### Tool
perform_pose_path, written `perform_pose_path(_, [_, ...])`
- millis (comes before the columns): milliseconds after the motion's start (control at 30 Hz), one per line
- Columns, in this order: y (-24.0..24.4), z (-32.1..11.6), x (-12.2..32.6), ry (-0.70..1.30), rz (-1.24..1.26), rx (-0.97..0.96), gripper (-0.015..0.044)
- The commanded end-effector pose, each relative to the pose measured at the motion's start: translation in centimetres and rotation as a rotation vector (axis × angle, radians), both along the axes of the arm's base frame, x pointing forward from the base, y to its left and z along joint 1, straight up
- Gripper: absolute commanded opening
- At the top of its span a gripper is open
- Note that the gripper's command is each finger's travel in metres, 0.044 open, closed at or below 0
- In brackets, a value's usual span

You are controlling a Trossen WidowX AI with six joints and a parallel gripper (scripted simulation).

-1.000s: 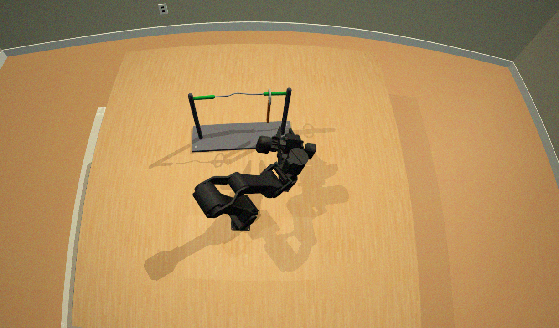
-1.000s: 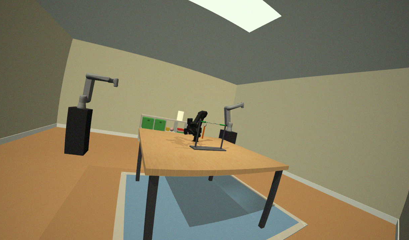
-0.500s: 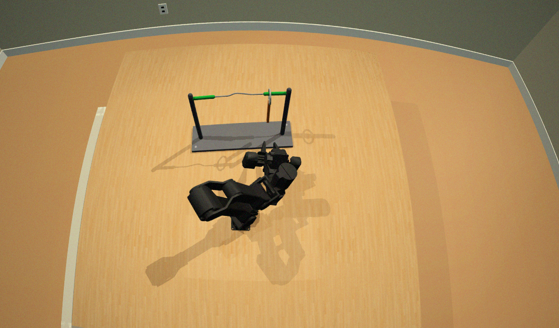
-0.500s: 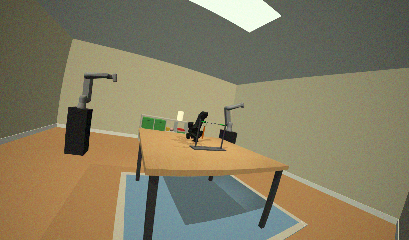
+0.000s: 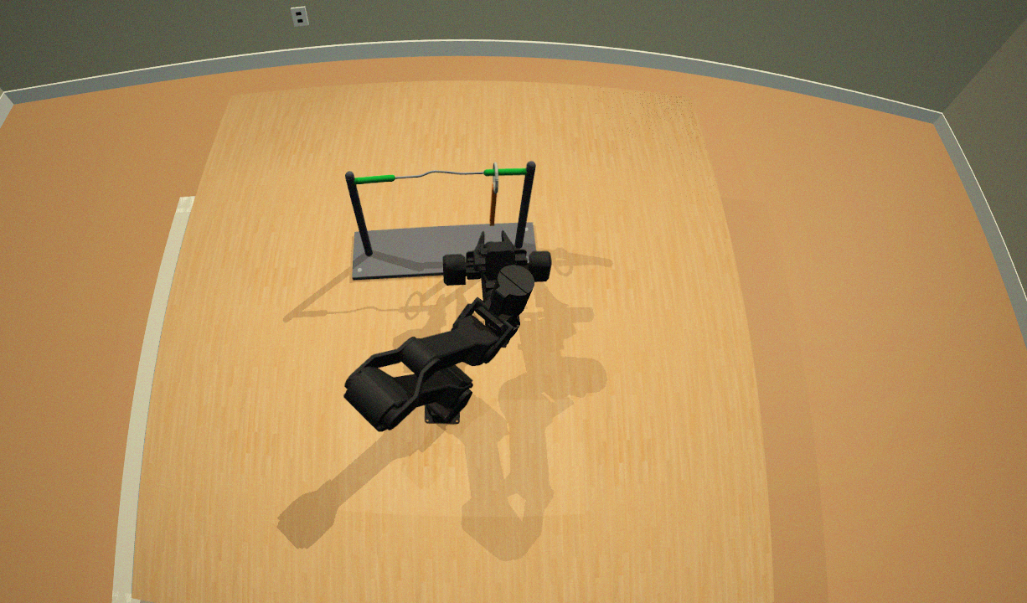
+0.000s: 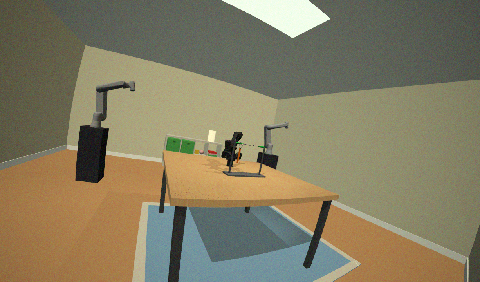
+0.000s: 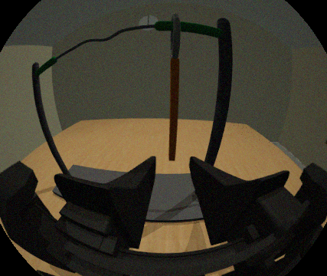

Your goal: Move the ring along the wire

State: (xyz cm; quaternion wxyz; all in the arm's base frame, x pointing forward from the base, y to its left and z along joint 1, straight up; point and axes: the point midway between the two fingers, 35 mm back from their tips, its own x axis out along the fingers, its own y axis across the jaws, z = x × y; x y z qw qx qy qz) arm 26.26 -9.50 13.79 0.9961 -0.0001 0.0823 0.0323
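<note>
Facing orange handle (image 7: 174,107), hand (image 7: 172,164) level, fingers apart, gripping nothing.

Looks like a robotics lab: grey arms (image 6: 105,98) on black pedestals (image 6: 91,153), one wooden surface (image 6: 234,189) mid-room, a shelf (image 6: 192,145) of bins behind.

Beige walls (image 6: 374,133) meet an orange floor (image 6: 42,217) along a grey skirting; a bright ceiling panel (image 6: 280,13) glows at upper centre; a blue rug (image 6: 234,252) lies under the wooden table (image 6: 206,189); a white shelf unit (image 6: 185,144) with 2 green boxes stands behind.
</note>
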Motion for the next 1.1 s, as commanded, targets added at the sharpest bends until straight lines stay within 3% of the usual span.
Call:
perform_pose_path(0, [0.0,0.2,0.3,-0.002,-0.002,-0.016,0.016])
perform_pose_path(1067, [0.0,-0.2,4.9,-0.003,-0.002,-0.017,0.016])
